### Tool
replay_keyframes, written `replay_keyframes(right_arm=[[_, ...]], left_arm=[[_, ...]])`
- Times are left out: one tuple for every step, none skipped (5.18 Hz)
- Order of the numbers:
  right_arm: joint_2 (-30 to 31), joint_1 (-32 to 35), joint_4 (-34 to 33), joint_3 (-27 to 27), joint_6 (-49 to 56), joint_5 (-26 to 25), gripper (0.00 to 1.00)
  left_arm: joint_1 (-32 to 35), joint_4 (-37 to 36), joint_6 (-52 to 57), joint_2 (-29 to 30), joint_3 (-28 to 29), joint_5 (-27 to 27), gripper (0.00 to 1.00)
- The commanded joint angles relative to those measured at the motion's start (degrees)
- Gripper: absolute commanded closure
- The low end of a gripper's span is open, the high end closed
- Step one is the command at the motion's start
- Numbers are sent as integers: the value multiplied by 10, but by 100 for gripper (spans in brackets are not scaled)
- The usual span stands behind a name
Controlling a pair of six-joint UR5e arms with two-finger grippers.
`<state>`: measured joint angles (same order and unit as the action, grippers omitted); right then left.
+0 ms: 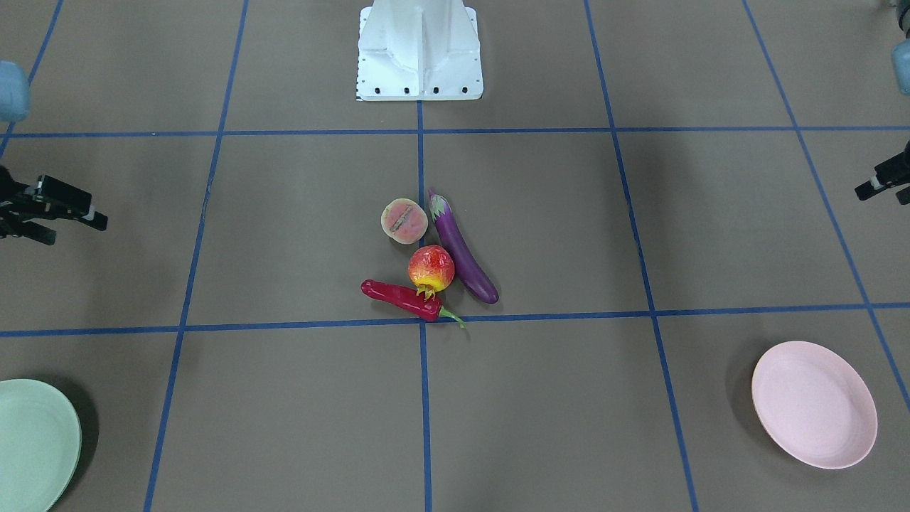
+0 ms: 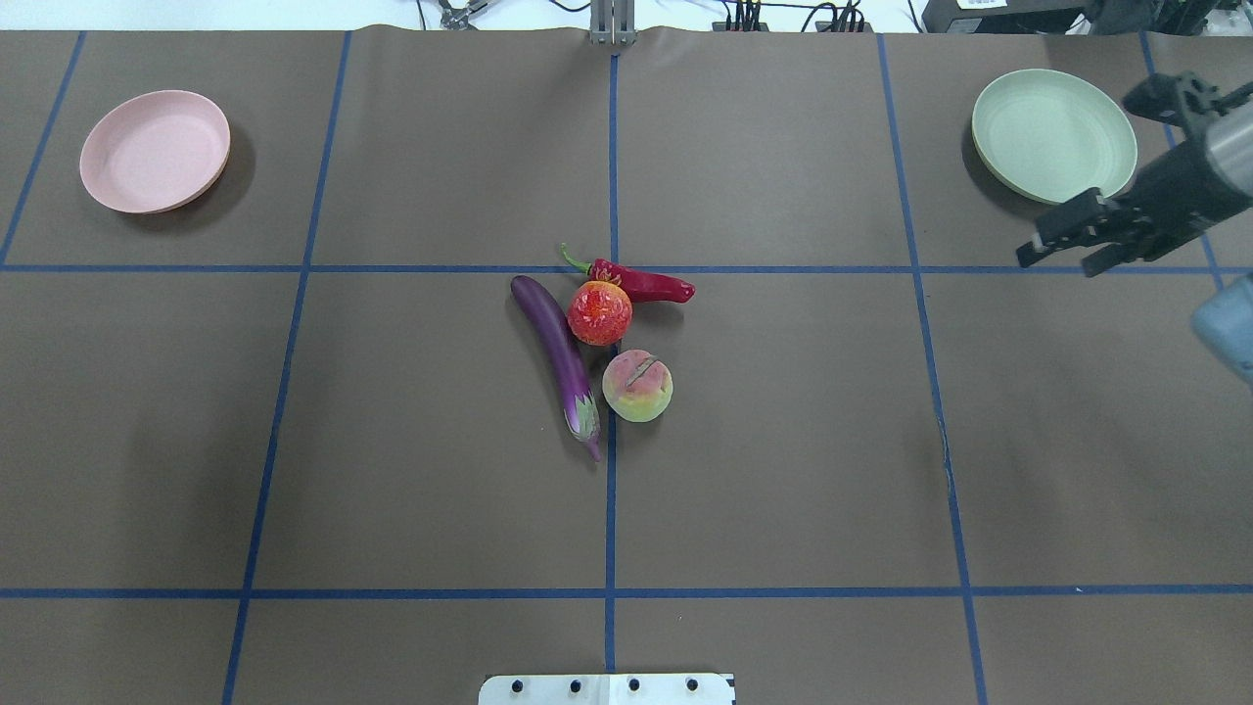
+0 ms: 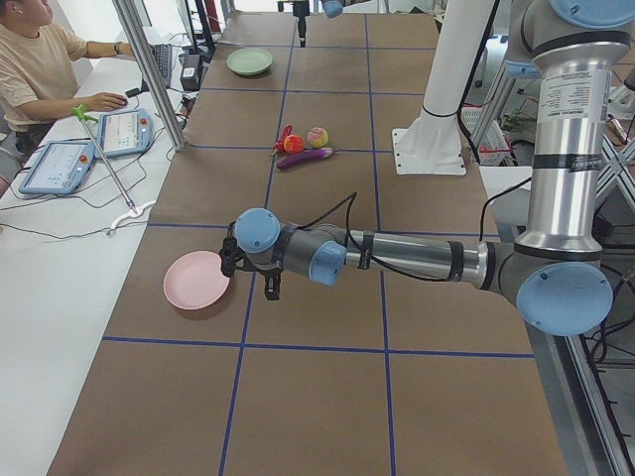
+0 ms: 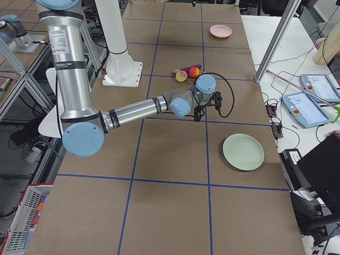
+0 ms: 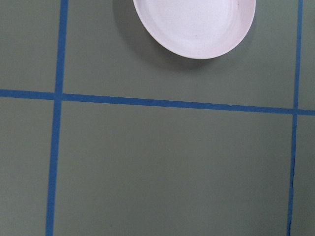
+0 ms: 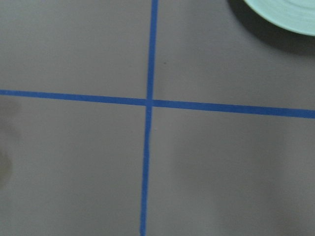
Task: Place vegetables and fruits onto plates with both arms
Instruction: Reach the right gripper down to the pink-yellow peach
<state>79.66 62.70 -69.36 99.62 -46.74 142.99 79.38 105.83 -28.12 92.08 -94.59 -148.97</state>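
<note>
The purple eggplant (image 1: 463, 250), red chili (image 1: 402, 300), peach (image 1: 404, 221) and pomegranate (image 1: 431, 269) lie bunched together at the table's middle. They also show in the overhead view: eggplant (image 2: 558, 348), chili (image 2: 646, 284), peach (image 2: 637, 386), pomegranate (image 2: 599, 312). The pink plate (image 2: 155, 151) is empty at the far left. The green plate (image 2: 1053, 134) is empty at the far right. My right gripper (image 2: 1054, 264) is open and empty beside the green plate. My left gripper (image 1: 880, 196) looks open and empty near the pink plate (image 5: 194, 24).
The white robot base (image 1: 419, 50) stands at the table's near edge behind the foods. Blue tape lines grid the brown table. An operator (image 3: 35, 69) sits at a side desk with tablets, and a metal pole (image 3: 149, 69) stands by the table's edge.
</note>
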Motion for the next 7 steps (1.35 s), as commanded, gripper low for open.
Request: replay_keyframes(right_arm=[[-86, -111, 12, 10, -185, -95, 0], [-130, -189, 12, 11, -230, -206, 0], [-174, -246, 5, 5, -242, -299, 0], [-200, -264, 4, -10, -249, -314, 0], [-234, -275, 4, -26, -265, -315, 0], [-231, -308, 6, -29, -255, -328, 1], [-235, -319, 9, -34, -195, -365, 4]], left_arm=[[-49, 24, -130, 61, -2, -1, 0], [-75, 23, -133, 74, 2, 4, 0], [-81, 24, -134, 75, -1, 3, 0], [-82, 25, -135, 75, 3, 3, 0], [-90, 25, -135, 75, 4, 4, 0], [-90, 25, -134, 74, 5, 4, 0], [-90, 24, -135, 74, 5, 4, 0]])
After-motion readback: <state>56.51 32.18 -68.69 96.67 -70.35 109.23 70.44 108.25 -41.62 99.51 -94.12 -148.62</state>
